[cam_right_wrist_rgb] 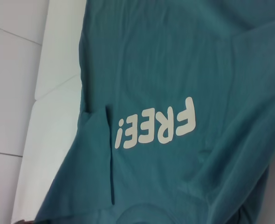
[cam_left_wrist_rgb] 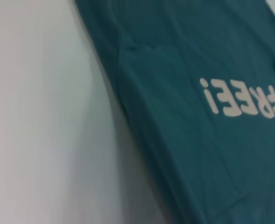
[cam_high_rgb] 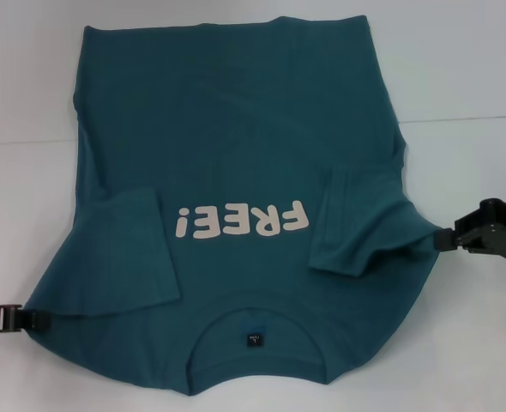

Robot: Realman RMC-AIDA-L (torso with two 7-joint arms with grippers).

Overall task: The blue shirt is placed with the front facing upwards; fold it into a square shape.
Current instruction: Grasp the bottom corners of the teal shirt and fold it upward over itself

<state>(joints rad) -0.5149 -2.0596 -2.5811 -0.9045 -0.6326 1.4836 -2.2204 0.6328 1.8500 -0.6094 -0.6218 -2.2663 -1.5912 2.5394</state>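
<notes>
Presently, left gripper (cam_high_rgb: 21, 318): at the near-left edge of the shirt, low on the desk, its tip touching the folded left sleeve's corner; whether it is open or closed cannot be told.
Right gripper (cam_high_rgb: 446, 238): at the right edge, tip against the cloth just beside the right shoulder; cannot tell whether it pinches the fabric.
Blue shirt (cam_high_rgb: 236, 146): spread front-up on the white desk (cam_high_rgb: 467, 69), collar near, hem far, white "FREE!" print (cam_high_rgb: 241, 221) across the middle.
Left sleeve (cam_high_rgb: 124, 249): folded inward over the chest, lying flat.
Right sleeve (cam_high_rgb: 356, 227): folded inward, somewhat rumpled.
Neck label (cam_high_rgb: 253, 340): small, dark, inside the collar.
Step in hand: judged as sleeves tucked, shoulders being pulled taut.
Next move calls for: a firm hold on both side edges, then drawing each outward and toward the near side without dragging the sleeves open.
</notes>
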